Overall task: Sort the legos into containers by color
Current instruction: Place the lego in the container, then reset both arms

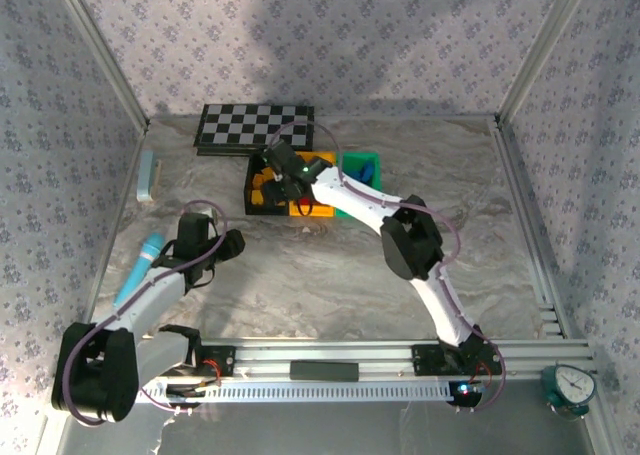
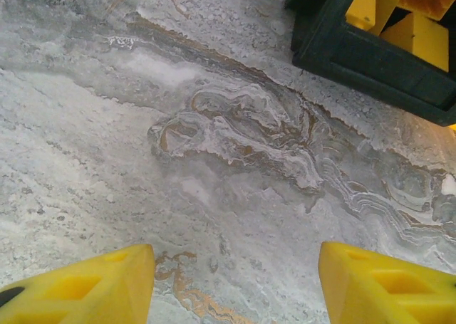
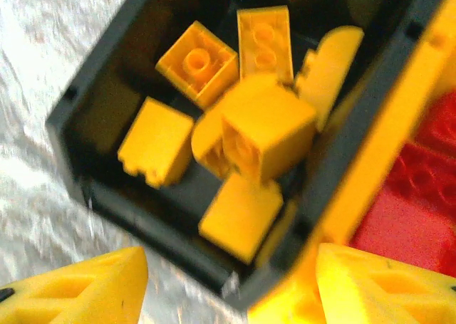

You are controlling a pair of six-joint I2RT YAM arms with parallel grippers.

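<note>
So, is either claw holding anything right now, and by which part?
No, nothing is held. The left gripper is open over the bare table; the right gripper is open above the black bin of yellow bricks.

Grey marbled tabletop (image 1: 300, 275), floral-patterned walls (image 1: 330, 35), aluminium frame rails (image 1: 520, 215)

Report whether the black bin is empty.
Not empty: the black bin holds several yellow bricks, loosely piled, in the right wrist view.
</note>
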